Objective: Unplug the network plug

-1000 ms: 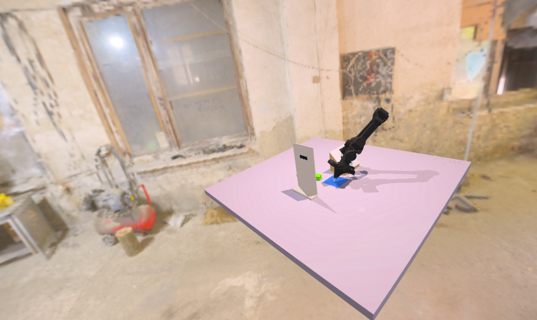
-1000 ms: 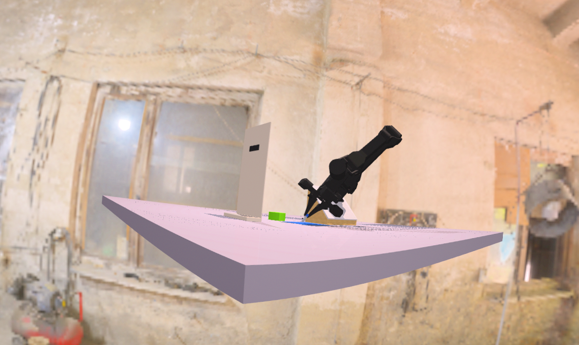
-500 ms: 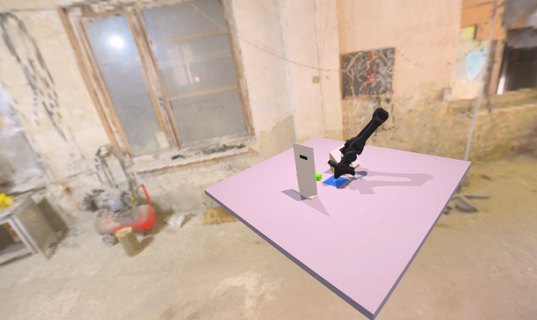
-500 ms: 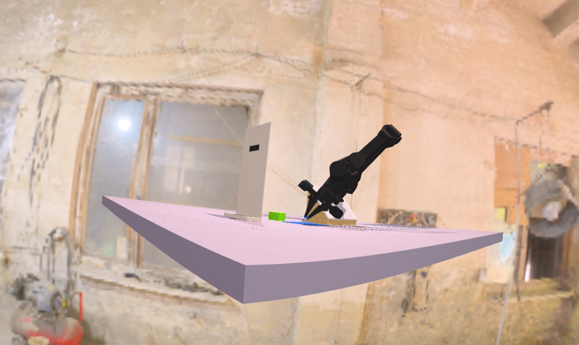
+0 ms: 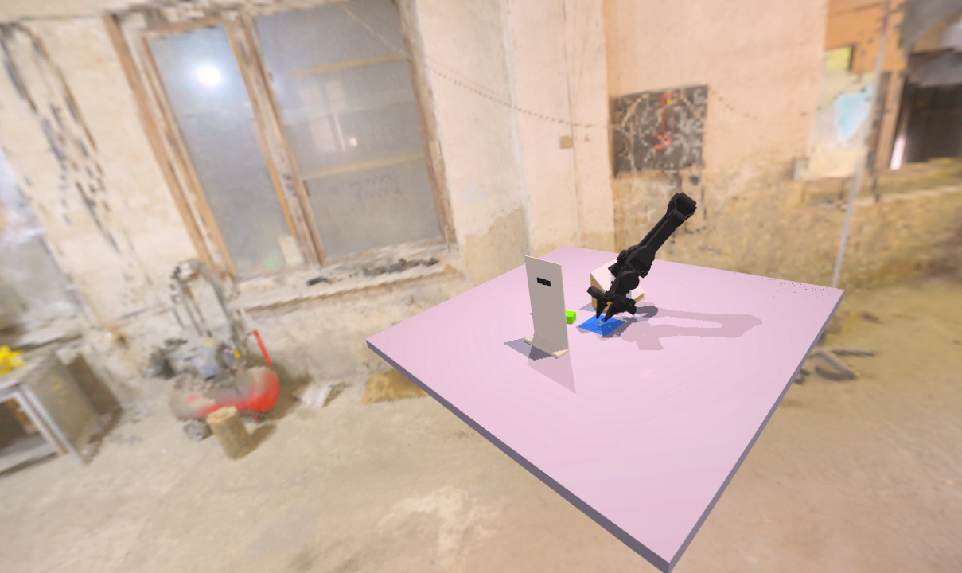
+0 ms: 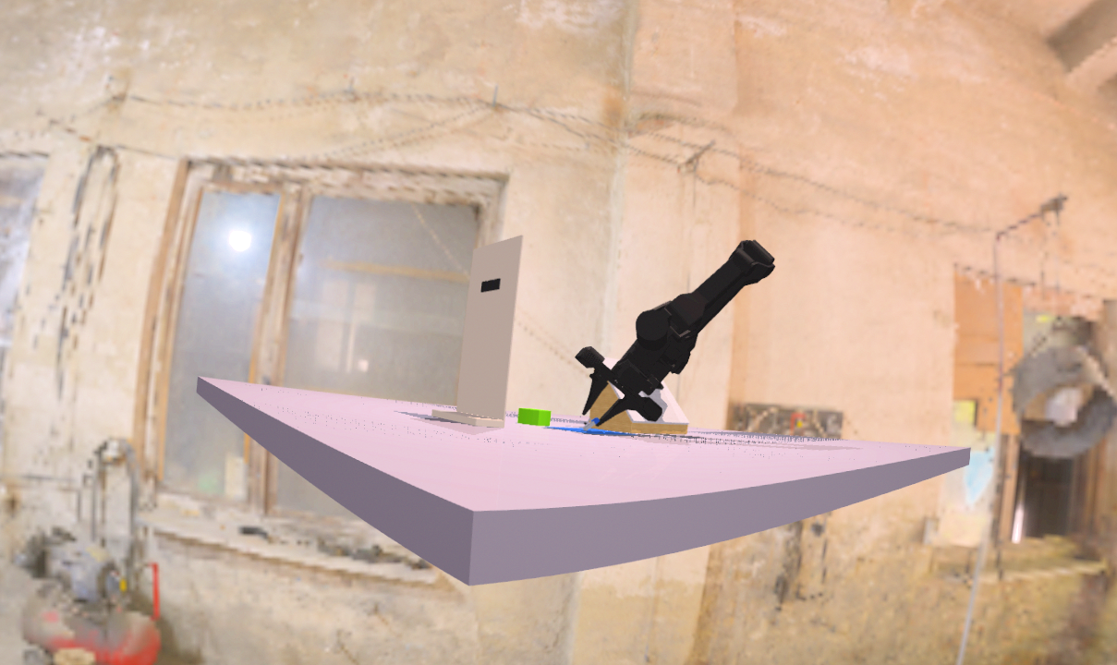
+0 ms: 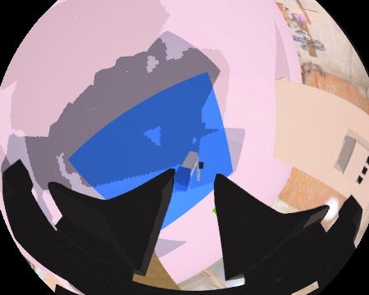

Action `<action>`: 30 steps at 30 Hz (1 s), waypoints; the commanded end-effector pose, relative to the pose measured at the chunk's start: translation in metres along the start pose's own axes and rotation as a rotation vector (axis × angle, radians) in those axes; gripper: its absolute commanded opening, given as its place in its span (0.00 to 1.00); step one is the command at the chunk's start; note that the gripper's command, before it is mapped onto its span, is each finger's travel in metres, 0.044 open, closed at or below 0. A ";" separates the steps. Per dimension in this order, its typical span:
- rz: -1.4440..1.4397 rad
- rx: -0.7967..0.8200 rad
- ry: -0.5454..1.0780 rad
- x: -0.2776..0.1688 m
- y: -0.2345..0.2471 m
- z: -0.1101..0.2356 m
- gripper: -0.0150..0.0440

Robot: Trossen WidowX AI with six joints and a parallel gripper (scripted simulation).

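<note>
The small blue plug with its grey tab lies on the blue marked square. My gripper is low over the square. Its fingers stand apart on either side of the plug, open and not pressing on it. The upright panel stands to the left of the square in the top view, and its dark socket is empty.
A small green block lies between the panel and the square. A tan wedge-shaped mount stands behind the arm. The pink table ends in open edges on all sides.
</note>
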State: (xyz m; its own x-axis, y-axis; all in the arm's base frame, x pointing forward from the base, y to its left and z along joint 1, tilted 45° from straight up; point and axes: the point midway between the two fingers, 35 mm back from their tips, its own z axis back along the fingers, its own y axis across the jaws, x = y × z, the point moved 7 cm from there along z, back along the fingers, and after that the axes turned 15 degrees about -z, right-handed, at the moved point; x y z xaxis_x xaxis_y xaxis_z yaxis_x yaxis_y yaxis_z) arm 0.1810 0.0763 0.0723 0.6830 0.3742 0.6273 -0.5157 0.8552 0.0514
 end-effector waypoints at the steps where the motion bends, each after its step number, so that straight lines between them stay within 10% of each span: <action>1: 0.001 0.001 0.001 0.000 0.000 0.001 0.52; 30: 0.000 -0.001 0.003 -0.001 -0.001 0.020 0.52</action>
State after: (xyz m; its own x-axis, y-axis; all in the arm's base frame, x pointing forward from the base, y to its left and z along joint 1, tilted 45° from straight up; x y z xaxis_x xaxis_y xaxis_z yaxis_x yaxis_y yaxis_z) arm 0.1708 0.0683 0.0839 0.6893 0.3734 0.6209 -0.5107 0.8583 0.0508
